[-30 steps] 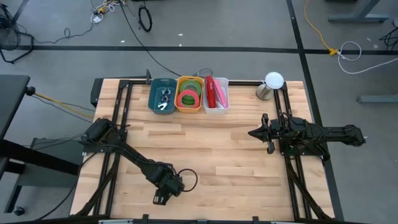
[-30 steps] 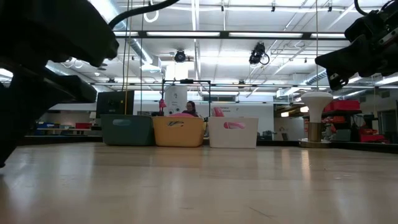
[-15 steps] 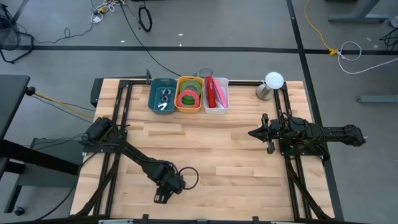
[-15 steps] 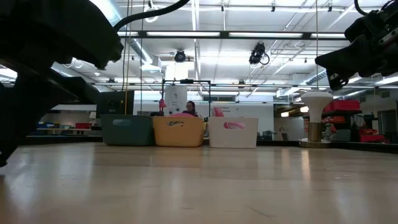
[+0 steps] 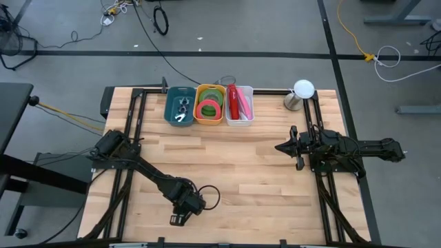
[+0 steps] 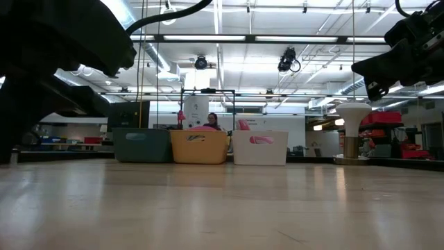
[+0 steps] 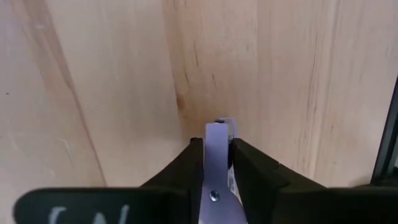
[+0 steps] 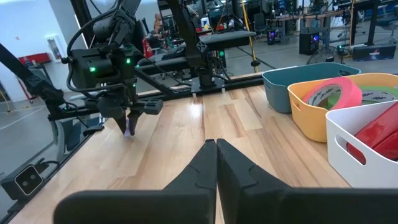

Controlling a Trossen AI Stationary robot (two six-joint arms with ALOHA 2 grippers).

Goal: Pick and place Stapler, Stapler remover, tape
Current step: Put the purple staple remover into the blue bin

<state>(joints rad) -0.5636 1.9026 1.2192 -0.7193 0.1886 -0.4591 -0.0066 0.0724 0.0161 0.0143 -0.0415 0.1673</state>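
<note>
Pale lilac metal shows between the fingers of the left gripper (image 7: 214, 163) near the front edge of the table (image 5: 262, 179), left of its middle: the fingers are pinched narrowly on a small flat piece (image 7: 216, 158), most likely a staple remover, though too little of it shows to be sure. In the right wrist view it hangs from the gripper just above the wood. The hold is on a thin blade edge, so it could twist or slide out on the way to the back of the table, and a tilted piece might catch on a bin's rim.

Further back, above the right side of the table, the right gripper (image 8: 216, 163) waits with its fingers pressed together, holding nothing.

Along the back edge stand three bins side by side: a teal bin (image 5: 179, 107) with small metal items, a yellow bin (image 5: 209, 105) with the green tape (image 5: 210, 111) under a pink roll (image 5: 207, 107), and a white bin (image 5: 239, 105) with a red stapler (image 5: 234, 102). A white-topped object (image 5: 301, 91) sits near the back right corner.
</note>
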